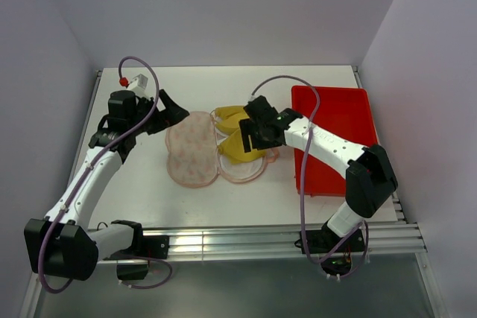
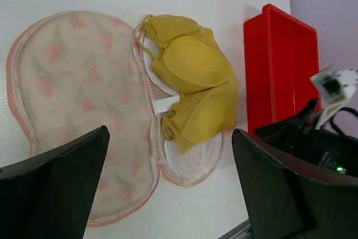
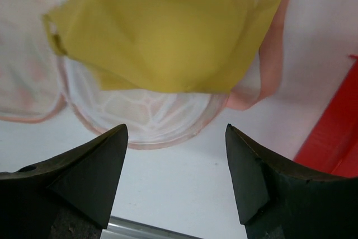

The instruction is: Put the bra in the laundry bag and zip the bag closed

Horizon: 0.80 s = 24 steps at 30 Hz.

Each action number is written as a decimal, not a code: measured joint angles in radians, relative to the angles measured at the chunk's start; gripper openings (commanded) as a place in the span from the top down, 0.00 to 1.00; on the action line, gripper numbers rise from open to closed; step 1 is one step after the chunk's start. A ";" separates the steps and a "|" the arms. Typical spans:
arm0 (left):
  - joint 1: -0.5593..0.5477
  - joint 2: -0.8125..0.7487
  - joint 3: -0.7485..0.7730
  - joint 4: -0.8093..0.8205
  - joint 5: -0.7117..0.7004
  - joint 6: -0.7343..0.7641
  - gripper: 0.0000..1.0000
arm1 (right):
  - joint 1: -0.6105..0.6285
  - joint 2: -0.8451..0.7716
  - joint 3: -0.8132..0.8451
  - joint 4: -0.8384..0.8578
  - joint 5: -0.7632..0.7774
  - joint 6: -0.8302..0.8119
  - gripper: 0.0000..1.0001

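Mustard-yellow padded bra (image 2: 196,76) lies crumpled on the white-mesh half of the open pale pink peanut-shaped laundry bag (image 2: 72,99), unzipped on the white table (image 1: 141,184) | left gripper (image 2: 169,135): jaws spread, empty, near the bag's printed half | right gripper (image 3: 176,129): jaws spread, empty, over the bra | red plastic tray (image 1: 335,113) beside the bag.

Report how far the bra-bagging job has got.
Done: the bra lies on the mesh half of the open laundry bag. In hand: nothing; the left gripper and right gripper hover open, empty. Remaining: fold the printed flap over and zip it shut.
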 measured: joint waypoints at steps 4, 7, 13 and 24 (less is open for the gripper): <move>-0.012 0.010 0.000 -0.003 0.000 -0.013 0.01 | 0.000 0.000 -0.104 0.040 0.023 0.035 0.23; -0.029 0.019 0.001 -0.002 0.000 -0.025 0.01 | -0.002 0.000 -0.154 0.093 0.053 0.061 0.25; -0.044 0.021 0.000 -0.002 0.000 -0.035 0.01 | -0.007 0.000 -0.213 0.220 0.073 0.085 0.30; -0.044 0.021 -0.001 -0.002 0.000 -0.039 0.01 | -0.042 0.013 -0.260 0.370 0.067 0.109 0.33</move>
